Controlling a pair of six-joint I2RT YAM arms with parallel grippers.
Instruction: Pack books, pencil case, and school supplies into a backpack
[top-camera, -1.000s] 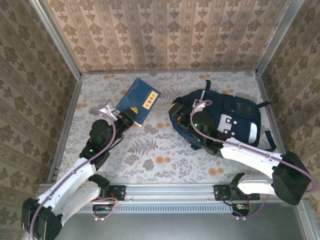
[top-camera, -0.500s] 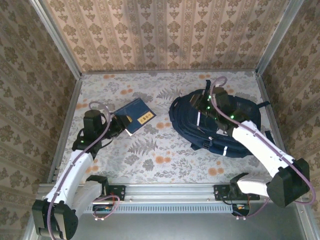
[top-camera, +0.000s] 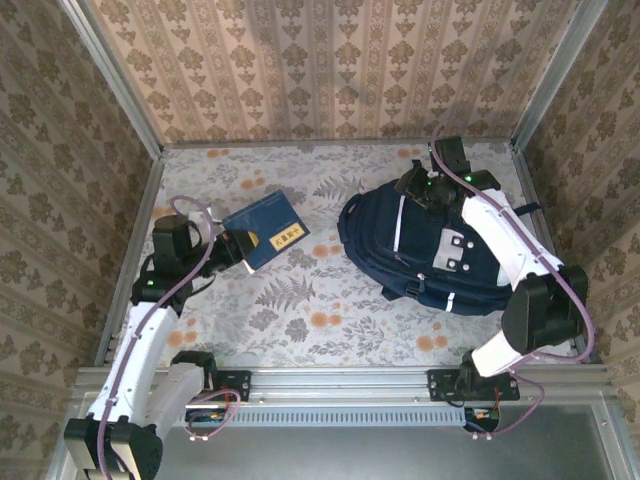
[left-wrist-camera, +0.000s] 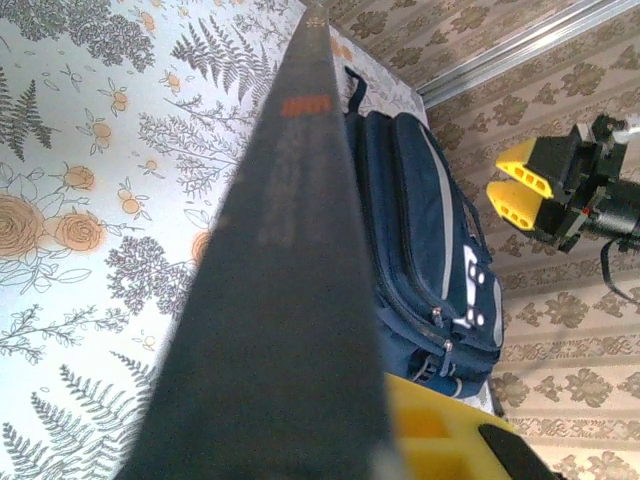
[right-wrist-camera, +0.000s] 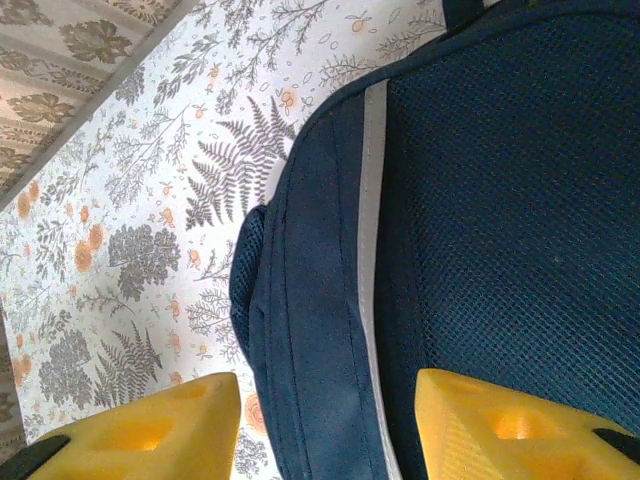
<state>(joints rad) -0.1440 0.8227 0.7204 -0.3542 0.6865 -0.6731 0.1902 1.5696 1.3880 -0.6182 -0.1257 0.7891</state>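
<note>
The navy backpack lies at the right of the table, front patches up. A blue book with a yellow label is tilted just above the table at the left, and my left gripper is shut on its near corner. In the left wrist view the book's dark edge runs up the middle, with one yellow finger beside it and the backpack beyond. My right gripper hovers open over the backpack's far top edge, its fingers straddling the white-striped side. The pencil case and school supplies are out of view.
Metal rails edge the floral table on the left and right. A patterned wall stands behind. The backpack's dark straps trail toward the right rail.
My right gripper has left the backpack's near left side and swung to its far top edge. My left arm has pulled the book down and to the left.
</note>
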